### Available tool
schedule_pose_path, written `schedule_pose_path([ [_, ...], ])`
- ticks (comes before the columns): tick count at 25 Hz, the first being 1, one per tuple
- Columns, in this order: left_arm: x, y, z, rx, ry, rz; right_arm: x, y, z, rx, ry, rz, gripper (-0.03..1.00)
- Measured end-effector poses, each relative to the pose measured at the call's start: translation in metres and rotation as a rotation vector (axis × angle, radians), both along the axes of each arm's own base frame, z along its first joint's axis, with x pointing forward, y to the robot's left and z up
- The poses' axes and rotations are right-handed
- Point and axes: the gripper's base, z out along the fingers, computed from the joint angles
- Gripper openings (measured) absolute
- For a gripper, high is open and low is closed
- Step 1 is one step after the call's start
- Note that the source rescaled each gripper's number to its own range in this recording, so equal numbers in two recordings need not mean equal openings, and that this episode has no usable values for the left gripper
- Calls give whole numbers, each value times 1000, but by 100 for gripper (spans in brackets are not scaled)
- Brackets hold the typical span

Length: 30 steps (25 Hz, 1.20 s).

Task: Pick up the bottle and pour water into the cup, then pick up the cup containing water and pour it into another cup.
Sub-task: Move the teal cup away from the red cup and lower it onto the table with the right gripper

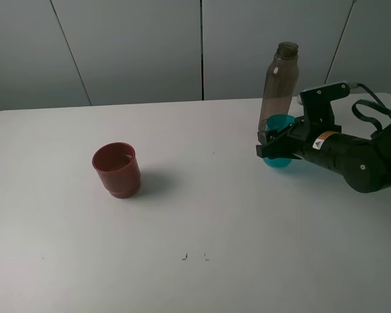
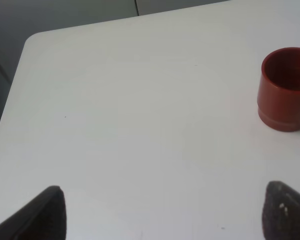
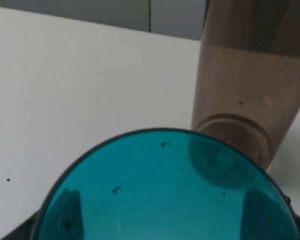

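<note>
The teal translucent cup (image 1: pixel 278 122) is held just above the right of the white table (image 1: pixel 247 248). My right gripper (image 1: pixel 274 146) is closed around its sides. In the right wrist view the cup (image 3: pixel 165 195) fills the lower frame, with the fingers showing dark through its wall. The smoky grey-brown bottle (image 1: pixel 279 81) stands upright with no cap just behind the cup, also in the right wrist view (image 3: pixel 250 75). The red-brown cup (image 1: pixel 117 169) stands upright at the left-middle, also in the left wrist view (image 2: pixel 285 90). My left gripper (image 2: pixel 165 215) is open and empty, short of the red-brown cup and out of the exterior view.
The table's far edge meets a grey panelled wall (image 1: pixel 137 45). Small dark specks (image 1: pixel 195 256) mark the table near the front. The table's rounded corner (image 2: pixel 32 40) shows in the left wrist view.
</note>
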Motion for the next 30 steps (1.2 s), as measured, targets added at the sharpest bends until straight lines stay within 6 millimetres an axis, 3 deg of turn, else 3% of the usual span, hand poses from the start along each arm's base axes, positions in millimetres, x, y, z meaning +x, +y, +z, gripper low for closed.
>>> schedule_pose_path([
  [7, 0, 0, 0, 0, 0, 0, 1, 0, -12, 43, -8, -21, 8],
  [30, 0, 0, 0, 2, 0, -1, 0, 0, -14, 40, 23, -19, 8],
])
